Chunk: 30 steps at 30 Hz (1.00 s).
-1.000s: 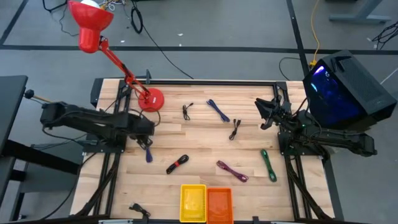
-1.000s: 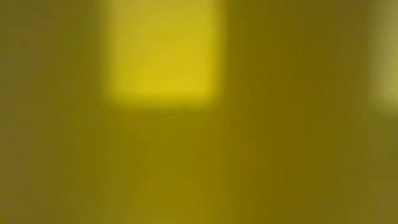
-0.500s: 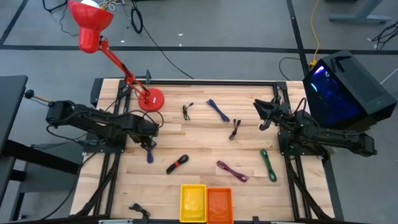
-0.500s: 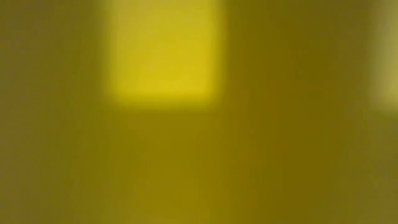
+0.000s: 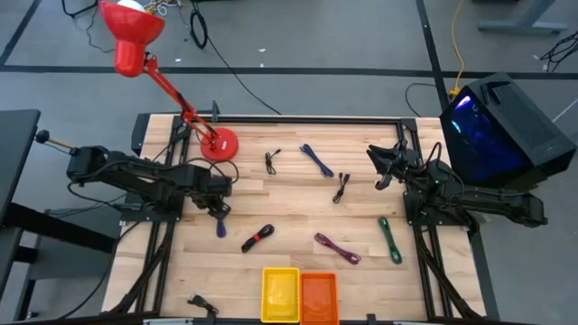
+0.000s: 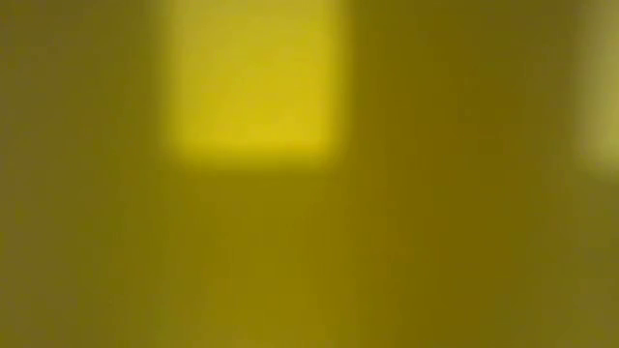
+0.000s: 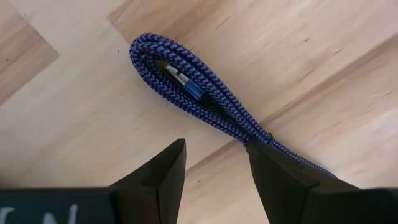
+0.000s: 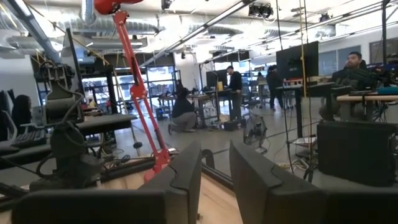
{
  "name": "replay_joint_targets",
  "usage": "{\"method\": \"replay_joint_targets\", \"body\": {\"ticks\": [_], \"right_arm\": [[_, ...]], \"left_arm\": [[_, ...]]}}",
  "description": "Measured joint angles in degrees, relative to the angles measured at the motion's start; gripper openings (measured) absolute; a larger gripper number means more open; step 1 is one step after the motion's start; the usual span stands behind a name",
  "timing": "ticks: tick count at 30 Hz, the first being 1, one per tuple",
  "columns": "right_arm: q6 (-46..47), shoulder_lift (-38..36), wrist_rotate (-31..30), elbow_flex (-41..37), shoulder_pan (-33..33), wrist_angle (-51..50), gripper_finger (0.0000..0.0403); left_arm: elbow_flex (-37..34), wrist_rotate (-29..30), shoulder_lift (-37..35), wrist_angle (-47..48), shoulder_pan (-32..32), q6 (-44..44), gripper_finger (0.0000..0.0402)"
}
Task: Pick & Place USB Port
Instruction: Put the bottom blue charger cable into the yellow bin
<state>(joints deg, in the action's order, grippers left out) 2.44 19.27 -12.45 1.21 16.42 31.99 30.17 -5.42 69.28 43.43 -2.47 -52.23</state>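
Observation:
A dark blue braided USB cable [image 7: 186, 84], coiled into a long loop, lies flat on the wood; in the high view the cable [image 5: 219, 227] is near the table's left side. My left gripper [image 7: 214, 149] is open and points down just over the cable's far end, also seen from above [image 5: 217, 208]. One finger [image 7: 280, 180] covers the tail of the loop. My right gripper [image 5: 379, 167] is open, raised near the table's right far corner, and touches nothing [image 8: 214, 168]. My left gripper comes from above with open fingers. One fingertip [image 7: 261, 149] overlaps the cable's bound tail [image 7: 267, 138]; I cannot tell whether it touches it. The cable lies flat on the table.
Other cables lie about: black [image 5: 271, 161], blue [image 5: 316, 161], black [image 5: 341, 187], red-black [image 5: 257, 237], purple [image 5: 336, 247], green [image 5: 389, 239]. Yellow bin [image 5: 281, 293] and orange bin [image 5: 318, 296] sit at the near edge. Red lamp base [image 5: 219, 144] stands far left. The low view is blocked by yellow blur.
My left gripper has moved a little toward the table's right and near edge, closer over the blue cable. My right gripper has stayed in about the same place.

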Motion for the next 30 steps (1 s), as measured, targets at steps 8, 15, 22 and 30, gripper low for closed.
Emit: {"method": "replay_joint_targets", "body": {"ticks": [8,15,22,30], "right_arm": [[-0.1,0.0,0.0,0.0,0.0,-0.9,0.0087],[-0.1,0.0,0.0,0.0,0.0,-2.0,0.0087],[-0.1,0.0,0.0,0.0,0.0,-2.1,0.0087],[0.0,0.0,0.0,0.0,0.0,-2.1,0.0087]], "left_arm": [[0.0,-1.0,0.0,-3.4,-1.0,0.0,0.0181],[0.0,-1.5,0.0,-5.5,-1.0,-1.6,0.0181],[0.0,-1.4,0.1,-4.7,-1.0,-2.5,0.0181],[-0.1,-0.3,0.1,-0.1,-1.0,-2.7,0.0181]]}}
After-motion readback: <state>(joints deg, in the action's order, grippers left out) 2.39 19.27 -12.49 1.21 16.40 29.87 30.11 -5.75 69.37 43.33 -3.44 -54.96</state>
